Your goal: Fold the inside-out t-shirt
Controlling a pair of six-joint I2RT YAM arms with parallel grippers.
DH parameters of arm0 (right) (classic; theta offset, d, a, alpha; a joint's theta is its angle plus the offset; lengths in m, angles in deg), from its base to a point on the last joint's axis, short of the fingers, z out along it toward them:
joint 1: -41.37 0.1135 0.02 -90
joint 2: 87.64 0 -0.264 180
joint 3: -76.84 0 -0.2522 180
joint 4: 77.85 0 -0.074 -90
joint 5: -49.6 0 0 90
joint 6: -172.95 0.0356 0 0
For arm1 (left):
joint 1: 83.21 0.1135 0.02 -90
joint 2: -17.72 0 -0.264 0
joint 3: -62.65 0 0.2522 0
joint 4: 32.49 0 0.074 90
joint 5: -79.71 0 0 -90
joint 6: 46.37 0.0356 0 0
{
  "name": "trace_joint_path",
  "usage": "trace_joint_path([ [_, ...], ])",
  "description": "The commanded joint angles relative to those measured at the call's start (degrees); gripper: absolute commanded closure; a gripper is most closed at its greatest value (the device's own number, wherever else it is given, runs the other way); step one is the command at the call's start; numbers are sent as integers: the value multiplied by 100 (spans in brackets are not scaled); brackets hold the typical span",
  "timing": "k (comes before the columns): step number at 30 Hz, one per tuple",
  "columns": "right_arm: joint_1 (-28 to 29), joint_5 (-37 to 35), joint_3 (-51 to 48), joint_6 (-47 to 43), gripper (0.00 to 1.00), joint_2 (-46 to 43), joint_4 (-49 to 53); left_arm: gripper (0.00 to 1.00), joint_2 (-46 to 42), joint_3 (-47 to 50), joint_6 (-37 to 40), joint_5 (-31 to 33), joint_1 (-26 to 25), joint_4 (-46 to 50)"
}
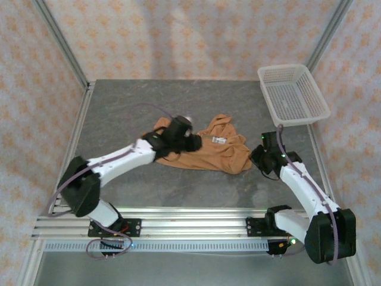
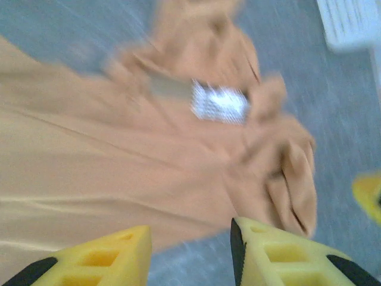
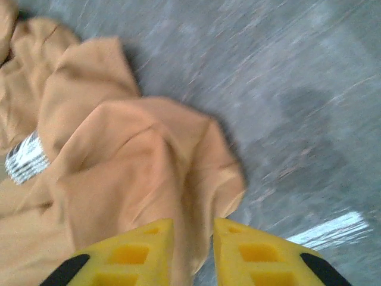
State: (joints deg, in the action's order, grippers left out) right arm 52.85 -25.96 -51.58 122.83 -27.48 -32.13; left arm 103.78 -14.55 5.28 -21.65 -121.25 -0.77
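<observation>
Across the middle of the grey tabletop (image 1: 178,98), the crumpled orange-brown cloth t-shirt (image 1: 208,152) lies with its long axis running from the left edge toward the right edge. My left tool (image 2: 190,238) hangs over its left half, partly open and holding nothing. My right tool (image 3: 193,229) sits at its right end, barely parted over a fold; whether it pinches cloth I cannot tell. Each arm is nearest its own end.
</observation>
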Motion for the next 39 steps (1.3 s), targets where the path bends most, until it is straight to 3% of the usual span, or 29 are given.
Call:
trace_joint_path([
  [1,475,6,273,143,71,147,-45,59,-323,329,495,500,473,1000],
  [5,1160,-506,914,-20,67,694,244,63,-596,893,525,536,1401,1066],
  [7,1409,-739,1241,-163,65,1088,394,59,-617,1115,471,385,1736,942],
  [11,1688,-1202,1881,-527,61,2041,1091,57,-419,1396,318,50,1888,357],
  [14,1690,-1601,1906,-612,77,2332,1468,61,113,1244,275,-256,1888,148],
  [17,1567,-1759,1570,-613,95,2075,1445,66,586,1042,284,-301,1888,205],
  [19,1406,-1750,1351,-613,100,1897,1433,69,734,988,267,-363,1888,221],
  [24,1027,-1701,896,-689,100,1540,1458,70,585,1099,204,-492,1884,180],
  [30,998,-1647,700,-718,100,1149,1716,70,193,1325,177,-498,1853,182],
  [37,1125,-1801,1002,-553,84,311,2166,71,132,1285,205,-526,1748,209],
  [39,1203,-1650,1064,-474,73,199,2190,71,165,1268,221,-509,1712,217],
])
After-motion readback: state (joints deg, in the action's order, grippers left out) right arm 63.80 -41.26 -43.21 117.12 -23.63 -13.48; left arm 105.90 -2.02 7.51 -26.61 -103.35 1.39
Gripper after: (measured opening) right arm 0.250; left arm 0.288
